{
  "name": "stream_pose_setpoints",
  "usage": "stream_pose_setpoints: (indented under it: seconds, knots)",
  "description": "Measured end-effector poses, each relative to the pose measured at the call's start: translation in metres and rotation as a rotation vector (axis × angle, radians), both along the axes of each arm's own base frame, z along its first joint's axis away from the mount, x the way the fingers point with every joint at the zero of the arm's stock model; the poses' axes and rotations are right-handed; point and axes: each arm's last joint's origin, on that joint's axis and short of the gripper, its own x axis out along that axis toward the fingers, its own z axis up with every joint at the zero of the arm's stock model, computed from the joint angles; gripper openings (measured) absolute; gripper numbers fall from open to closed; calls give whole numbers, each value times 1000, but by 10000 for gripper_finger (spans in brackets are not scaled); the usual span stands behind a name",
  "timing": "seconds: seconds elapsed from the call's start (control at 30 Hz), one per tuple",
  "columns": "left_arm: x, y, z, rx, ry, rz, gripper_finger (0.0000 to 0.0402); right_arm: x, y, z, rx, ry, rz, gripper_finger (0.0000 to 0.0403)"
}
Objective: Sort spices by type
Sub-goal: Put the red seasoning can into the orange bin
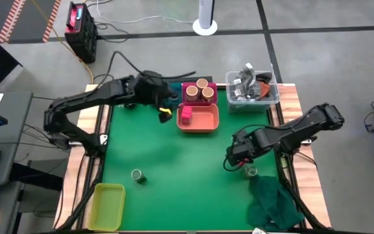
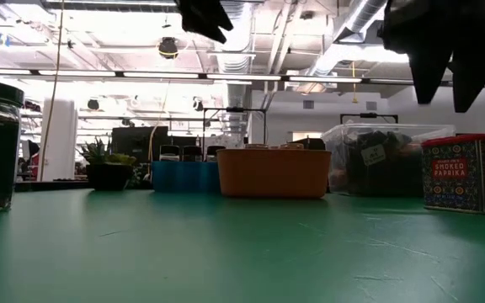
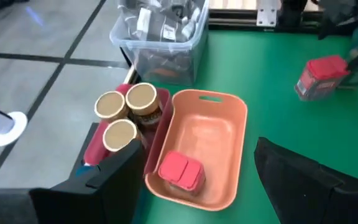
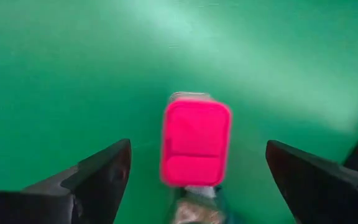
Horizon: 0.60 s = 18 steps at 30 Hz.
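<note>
Your right end effector [image 4: 194, 186] hangs wide open directly above a pink-lidded square spice box [image 4: 195, 143] standing on the green tabletop [image 1: 174, 162], touching nothing. Your left end effector [image 3: 194, 186], also spread wide, hovers high beside the orange plastic tray [image 3: 225, 149], where another pink square box [image 3: 180, 171] lies.

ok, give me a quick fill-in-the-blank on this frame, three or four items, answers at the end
1. The orange tray holds one ____ box.
2. The number of tan-topped jars in the red tray beside it is ____.
3. The open right gripper hangs above a pink box that stands on the ____ mat.
4. The yellow tray near the mat's corner holds ____ spices.

Answers: pink; three; green; no
</note>
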Motion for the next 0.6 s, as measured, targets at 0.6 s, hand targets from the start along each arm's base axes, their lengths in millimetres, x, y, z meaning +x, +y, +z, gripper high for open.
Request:
stream_pose_setpoints:
  seconds: [0.6]
  knots:
    - [-30,-8,4,-28,108,6,290,19,6,-55,14,112,-20,386]
